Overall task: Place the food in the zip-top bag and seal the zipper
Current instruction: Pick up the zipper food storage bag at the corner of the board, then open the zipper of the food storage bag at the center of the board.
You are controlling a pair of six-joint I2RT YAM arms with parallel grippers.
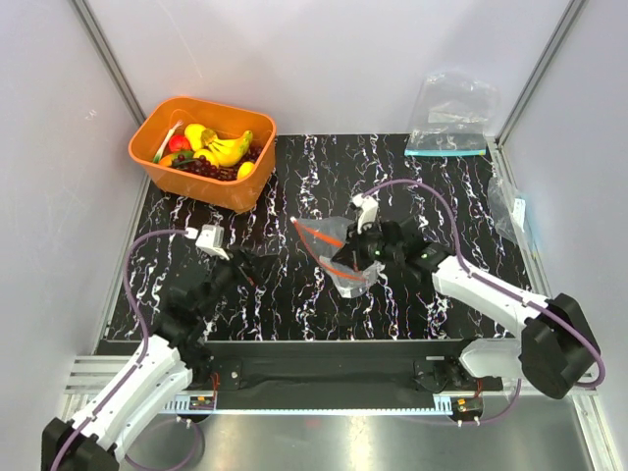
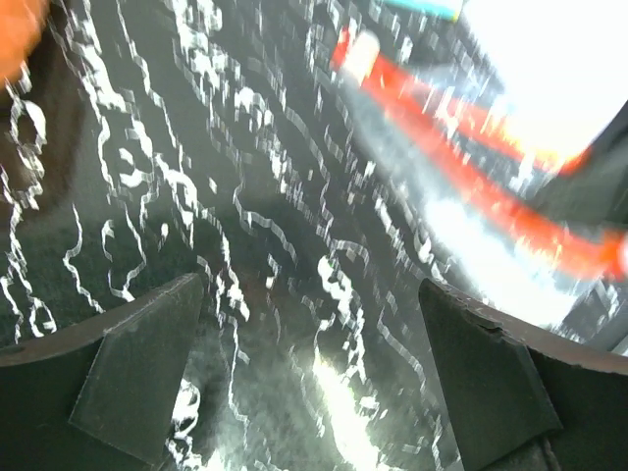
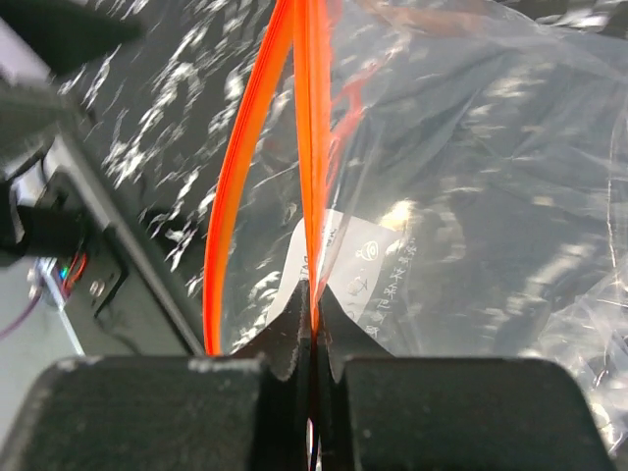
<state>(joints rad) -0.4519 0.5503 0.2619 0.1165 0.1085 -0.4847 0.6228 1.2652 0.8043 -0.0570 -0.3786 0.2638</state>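
The clear zip-top bag [image 1: 345, 257] is held up over mid-table with its red-orange zipper [image 1: 324, 253] facing left. My right gripper [image 1: 355, 257] is shut on one side of the zipper [image 3: 312, 177], and the mouth gapes open in the right wrist view; the bag's film [image 3: 471, 196] fills that view. The food sits in the orange basket [image 1: 157, 162] at the back left: a yellow banana bunch [image 1: 228, 149], dark grapes [image 1: 204, 169] and a yellow lemon piece [image 1: 245, 170]. My left gripper [image 1: 257, 267] is open and empty, well above the table left of the bag; its view shows the blurred zipper [image 2: 491, 196].
A clear bag with a teal-blue strip [image 1: 449, 118] leans at the back right wall. Another clear bag [image 1: 512, 211] lies at the right edge. The black marbled mat [image 1: 294, 186] covers the table between white walls.
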